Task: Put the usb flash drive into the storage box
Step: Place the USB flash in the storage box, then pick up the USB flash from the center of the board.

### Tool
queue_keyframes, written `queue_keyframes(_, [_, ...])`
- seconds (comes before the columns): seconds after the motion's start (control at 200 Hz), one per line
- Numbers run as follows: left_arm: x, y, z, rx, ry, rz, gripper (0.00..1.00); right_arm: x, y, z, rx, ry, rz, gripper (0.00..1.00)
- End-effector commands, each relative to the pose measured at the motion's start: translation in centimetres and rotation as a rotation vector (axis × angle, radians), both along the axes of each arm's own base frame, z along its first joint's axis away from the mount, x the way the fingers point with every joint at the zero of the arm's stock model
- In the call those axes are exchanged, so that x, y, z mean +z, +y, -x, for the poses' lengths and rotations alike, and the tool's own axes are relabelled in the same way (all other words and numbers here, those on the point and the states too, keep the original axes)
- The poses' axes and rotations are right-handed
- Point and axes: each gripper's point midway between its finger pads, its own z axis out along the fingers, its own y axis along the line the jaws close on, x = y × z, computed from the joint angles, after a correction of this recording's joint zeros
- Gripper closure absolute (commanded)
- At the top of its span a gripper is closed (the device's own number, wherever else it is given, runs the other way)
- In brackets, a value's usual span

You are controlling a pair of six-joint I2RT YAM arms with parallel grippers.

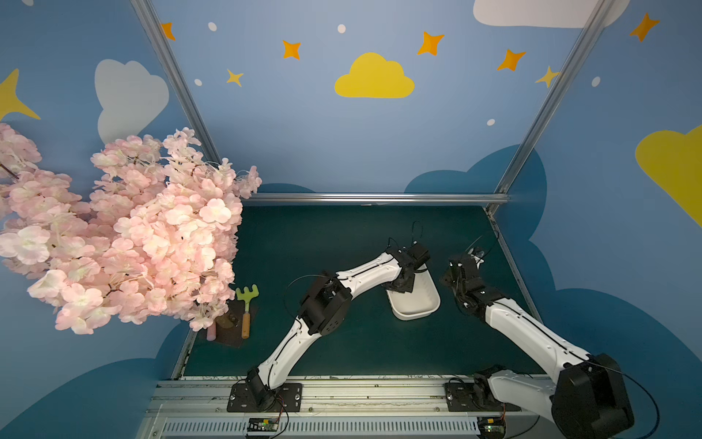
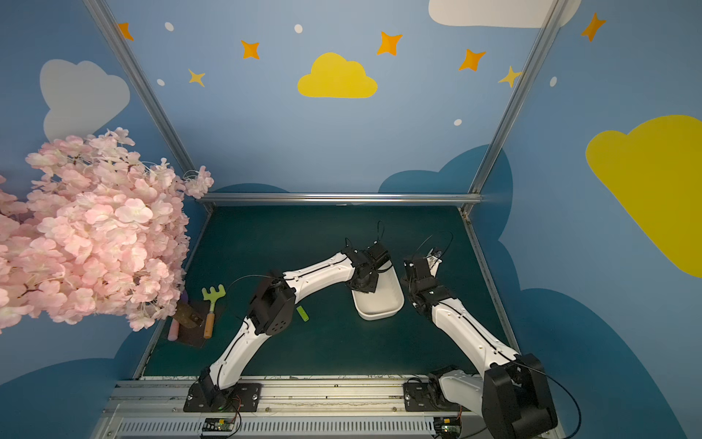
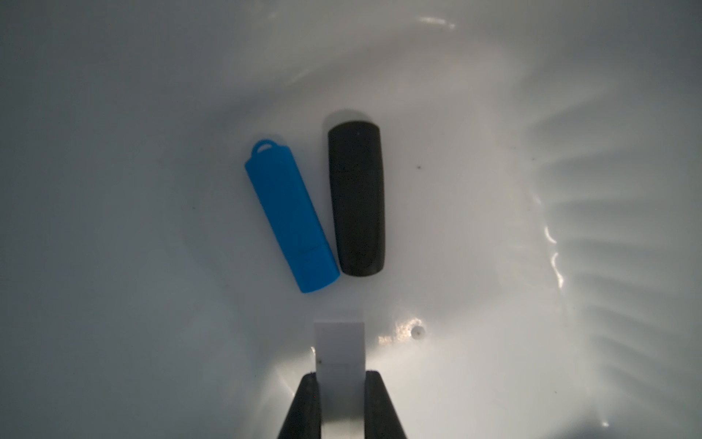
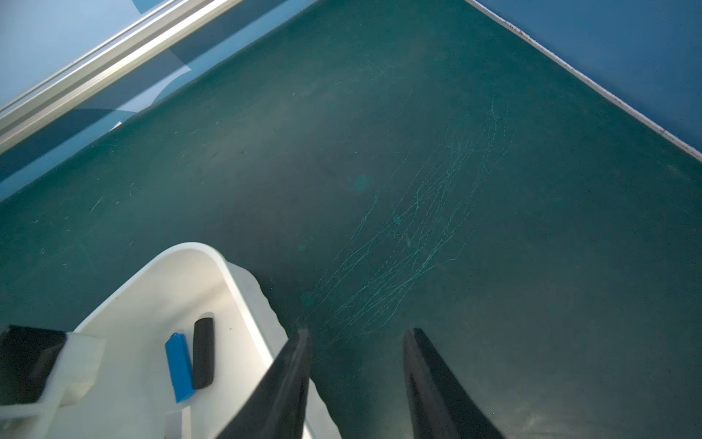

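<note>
**While the white drive hangs in the box: release hazards**

Left pincer (image 3: 340, 374) clenched on white usb flash drive (image 3: 339, 342), low inside the storage box (image 1: 413, 316), right of centre. Blue flash drive (image 3: 290, 216) and black flash drive (image 3: 356, 197) lie side by side just past its tip; released askew, it could land across them. Tip touching the floor? Cannot tell; pressing lower might shove the box. Right pincer (image 4: 357, 334), jaws apart and empty, hovers just right of the box wall; drifting left would knock it.
</note>
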Motion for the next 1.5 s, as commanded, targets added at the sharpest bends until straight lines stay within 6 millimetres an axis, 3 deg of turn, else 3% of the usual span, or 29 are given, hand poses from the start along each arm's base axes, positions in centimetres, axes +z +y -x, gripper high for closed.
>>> queue_keyframes(0.0, [-0.1, 0.5, -0.2, 0.001, 0.003, -0.037, 0.82, 0.7, 0.1, -0.6, -0.008, -0.017, -0.02, 0.56])
queue_keyframes(0.175, [0.2, 0.3, -0.4, -0.008, 0.001, -0.038, 0.62, 0.6, -0.1, -0.5, -0.025, -0.014, -0.027, 0.56])
queue_keyframes(0.305, [1.4, 0.0, -0.4, -0.018, -0.012, -0.017, 0.57, 0.7, -0.1, -0.5, -0.023, -0.016, -0.038, 0.56])
queue_keyframes(0.395, [3.1, -0.2, -0.4, -0.03, -0.032, 0.009, 0.57, 0.6, 0.0, -0.5, -0.02, -0.014, -0.037, 0.56])
queue_keyframes(0.455, [5.6, 0.0, -0.5, -0.032, -0.071, 0.026, 0.57, 0.6, 0.1, -0.6, -0.014, -0.01, -0.038, 0.57])
queue_keyframes(0.541, [9.5, 2.2, -1.0, -0.009, -0.163, 0.003, 0.56, 0.9, 0.4, -0.7, 0.001, -0.008, -0.047, 0.56])
queue_keyframes(0.711, [16.2, 9.8, -0.4, 0.075, -0.257, 0.05, 0.56, 1.6, 2.2, -0.8, 0.11, -0.001, -0.072, 0.56])
queue_keyframes(0.796, [18.4, 14.0, 1.1, 0.115, -0.279, 0.091, 0.55, 2.4, 5.2, -1.2, 0.311, -0.018, -0.079, 0.56])
queue_keyframes(0.961, [20.1, 21.1, 5.4, 0.156, -0.32, 0.095, 0.52, 3.0, 10.8, -1.1, 0.551, -0.016, -0.082, 0.57])
queue_keyframes(1.111, [21.1, 26.6, 9.3, 0.194, -0.342, 0.043, 0.5, 3.4, 18.3, 0.4, 0.815, 0.013, -0.047, 0.62])
queue_keyframes(1.251, [20.4, 29.7, 11.9, 0.219, -0.35, 0.048, 0.47, 2.2, 24.8, 3.1, 1.011, 0.102, 0.018, 0.64])
queue_keyframes(1.492, [19.4, 32.7, 13.6, 0.25, -0.393, 0.028, 0.46, -2.6, 32.7, 8.1, 1.275, 0.291, 0.122, 0.66])
